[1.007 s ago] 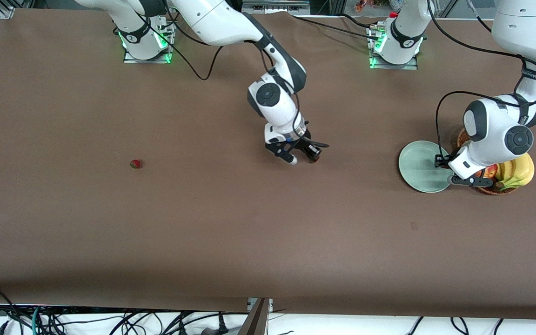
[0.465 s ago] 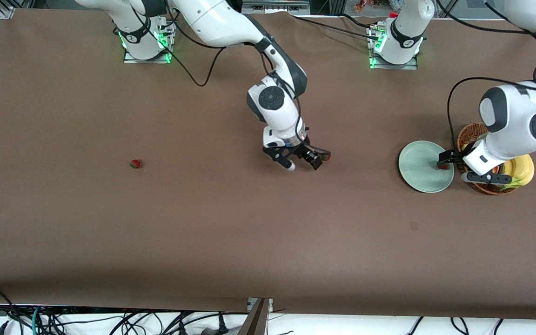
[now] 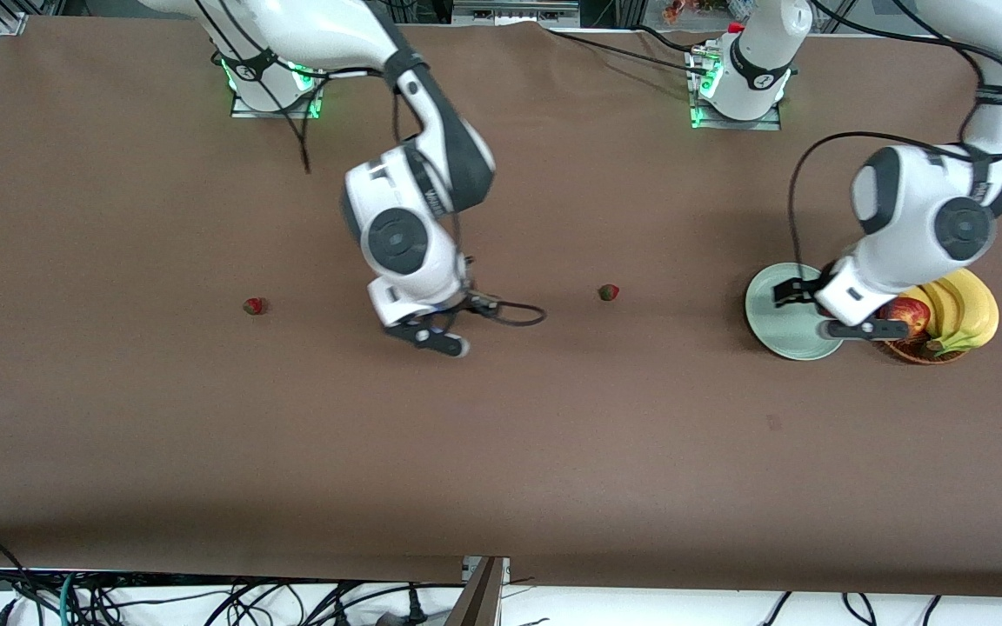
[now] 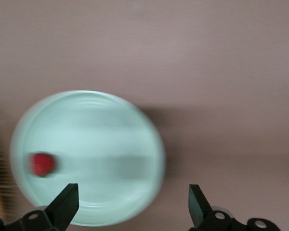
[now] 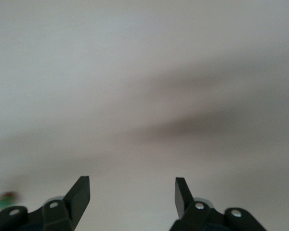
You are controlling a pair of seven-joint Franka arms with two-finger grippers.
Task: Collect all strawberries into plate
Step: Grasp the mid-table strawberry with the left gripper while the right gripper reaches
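Left wrist view: one small red strawberry (image 4: 42, 164) lies in the round mint-green plate (image 4: 111, 120) — the left end effector (image 4: 130, 204) above is open. Right end effector (image 5: 132, 195) — open over the brown desk (image 3: 501, 435).

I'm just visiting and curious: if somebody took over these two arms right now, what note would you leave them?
Left gripper: open, empty, over the plate.
Right gripper: open, empty, over bare table between two strawberries.
Done: one strawberry lies in the plate.
Left: the strawberry at mid-table and the strawberry toward the right arm's end still lie on the table; both must go into the plate.
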